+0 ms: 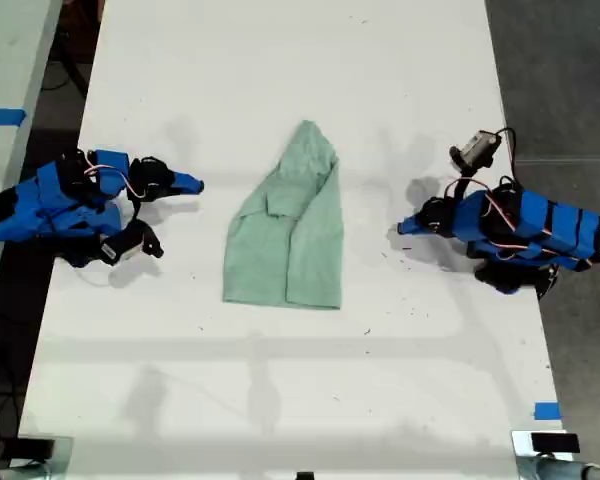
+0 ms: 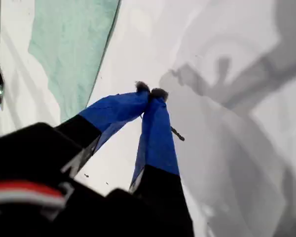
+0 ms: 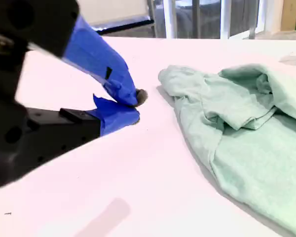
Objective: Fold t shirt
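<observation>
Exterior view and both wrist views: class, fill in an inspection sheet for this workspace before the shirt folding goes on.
Surface: white table, a few dark specks.
Job's things: t shirt, pale mint green, lying partly folded between the two arms, touched by neither.
Clutter: nothing seen.
End effectors: my first end effector shut and empty; my second end effector shut and empty, beside the shirt.
Cables: red and white wires looped on each arm.
Surroundings: blue tape near the table edge, dark floor, another pale surface at the exterior view's left.
</observation>
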Tool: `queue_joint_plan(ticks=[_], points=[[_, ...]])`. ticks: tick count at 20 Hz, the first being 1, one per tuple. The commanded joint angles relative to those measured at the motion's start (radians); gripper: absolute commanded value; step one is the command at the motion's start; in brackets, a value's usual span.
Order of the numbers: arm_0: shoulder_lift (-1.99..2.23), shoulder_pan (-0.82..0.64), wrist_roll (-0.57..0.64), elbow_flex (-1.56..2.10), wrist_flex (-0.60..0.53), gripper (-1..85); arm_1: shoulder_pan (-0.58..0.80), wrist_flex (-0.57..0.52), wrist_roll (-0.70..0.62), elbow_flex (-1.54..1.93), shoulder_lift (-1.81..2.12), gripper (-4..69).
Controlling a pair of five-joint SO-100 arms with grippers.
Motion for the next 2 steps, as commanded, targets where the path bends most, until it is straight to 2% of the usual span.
queue_joint_plan(ticks=[1, 2], points=[[0.002, 0.000, -0.012, 0.002, 0.000, -0.1, 0.003, -0.006, -0.002, 0.054, 0.015, 0.8], [0.002, 0.000, -0.012, 0.002, 0.000, -0.1, 0.005, -0.006, -0.002, 0.054, 0.015, 0.8]])
